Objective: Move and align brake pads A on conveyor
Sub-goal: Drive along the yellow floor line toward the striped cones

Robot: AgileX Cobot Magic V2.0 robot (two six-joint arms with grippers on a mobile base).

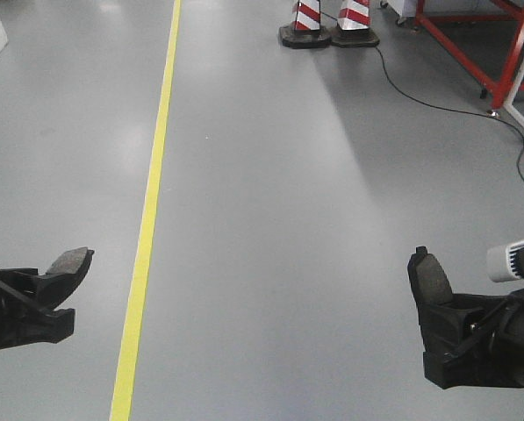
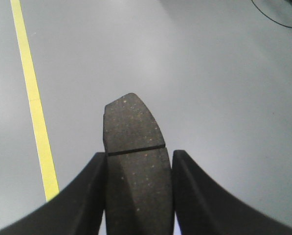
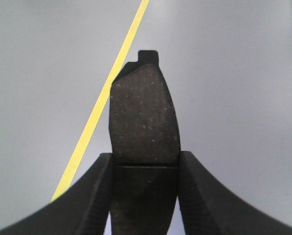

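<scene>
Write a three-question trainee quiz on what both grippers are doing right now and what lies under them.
1. True or false: the left gripper is open and empty.
2. Pick one: the line painted on the grey floor is A) red, B) yellow, C) white.
3. Fill in: the right gripper is shut on a brake ____.

Key
1. False: it is shut on the left brake pad.
2. B.
3. pad: the right brake pad sticks out past the fingers.
</scene>
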